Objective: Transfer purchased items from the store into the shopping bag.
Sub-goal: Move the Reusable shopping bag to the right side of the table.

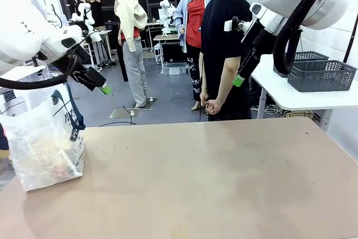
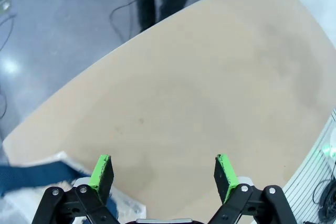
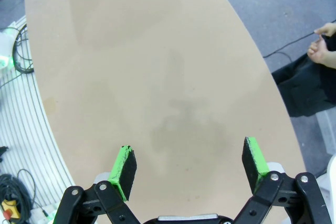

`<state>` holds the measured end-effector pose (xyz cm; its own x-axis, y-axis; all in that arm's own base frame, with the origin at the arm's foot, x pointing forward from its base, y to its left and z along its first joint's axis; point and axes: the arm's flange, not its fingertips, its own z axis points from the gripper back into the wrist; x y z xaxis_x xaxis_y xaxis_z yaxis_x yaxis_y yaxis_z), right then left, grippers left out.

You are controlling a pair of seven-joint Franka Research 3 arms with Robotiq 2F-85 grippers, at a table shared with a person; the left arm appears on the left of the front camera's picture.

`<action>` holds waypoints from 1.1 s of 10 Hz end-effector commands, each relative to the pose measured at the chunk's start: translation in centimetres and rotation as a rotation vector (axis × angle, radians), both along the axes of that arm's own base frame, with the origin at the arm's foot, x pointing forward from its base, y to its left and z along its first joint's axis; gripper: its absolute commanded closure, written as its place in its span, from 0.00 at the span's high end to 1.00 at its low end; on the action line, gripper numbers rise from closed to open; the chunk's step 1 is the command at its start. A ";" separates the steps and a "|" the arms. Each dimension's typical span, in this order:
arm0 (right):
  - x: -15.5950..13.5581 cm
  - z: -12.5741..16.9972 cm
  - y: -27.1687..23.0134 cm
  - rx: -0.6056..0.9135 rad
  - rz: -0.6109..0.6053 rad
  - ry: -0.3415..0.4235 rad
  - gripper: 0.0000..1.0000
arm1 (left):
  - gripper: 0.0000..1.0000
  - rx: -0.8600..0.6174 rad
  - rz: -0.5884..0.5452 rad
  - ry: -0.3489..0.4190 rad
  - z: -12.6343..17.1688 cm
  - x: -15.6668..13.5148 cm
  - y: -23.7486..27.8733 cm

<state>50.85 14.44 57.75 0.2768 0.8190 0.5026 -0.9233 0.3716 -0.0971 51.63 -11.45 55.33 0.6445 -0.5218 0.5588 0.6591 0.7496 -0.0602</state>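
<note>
Front view: you're looking at one shopping bag (image 1: 43, 146), sitting at the left edge of the table (image 1: 212, 183), toward the far corner. It's standing roughly upright, slumped a bit, long axis vertical, mouth and navy handles pointing up. Something small with reddish and tan tones is showing through the plastic at the bottom; I can't count or identify it. Two arms are hanging above the table, neither touching anything. The left gripper (image 1: 104, 88) is hovering just above and behind the bag, its green pad tip pointing down-right; from this angle I can't tell how wide its jaws are. The right gripper (image 1: 239, 80) is hanging high at the right, pointing down-left, well apart from the bag. Two dark grey slotted baskets (image 1: 321, 75) are sitting on a white side table behind the right arm, off the main table. One person (image 1: 224, 48) in black is standing at the far edge, back turned, hands clasped behind.

Left wrist view: the claw is standing wide, two green pads (image 2: 101, 171) well apart, nothing between them. A navy strap and a bit of bag plastic are peeking in at the bottom left corner.

Right wrist view: the claw is also standing wide and empty, hovering over bare tabletop. The person's hand (image 3: 326, 52) is showing at the right edge.
</note>
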 end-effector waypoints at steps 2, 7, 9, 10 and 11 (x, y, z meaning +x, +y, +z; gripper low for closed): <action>0.0 0.0 -0.1 -0.009 0.002 0.006 1.00 | 1.00 -0.065 -0.152 0.049 -0.9 1.6 -0.2; 0.0 0.0 -0.1 -0.009 0.002 0.006 1.00 | 1.00 -0.044 -0.132 0.035 -1.7 1.1 -1.3; 0.0 0.0 -0.1 -0.009 0.002 0.006 1.00 | 1.00 -0.044 -0.132 0.035 -1.7 1.1 -1.3; 0.0 0.0 -0.1 -0.009 0.002 0.006 1.00 | 1.00 -0.044 -0.132 0.035 -1.7 1.1 -1.3; 0.0 0.0 -0.1 -0.009 0.002 0.006 1.00 | 1.00 -0.044 -0.132 0.035 -1.7 1.1 -1.3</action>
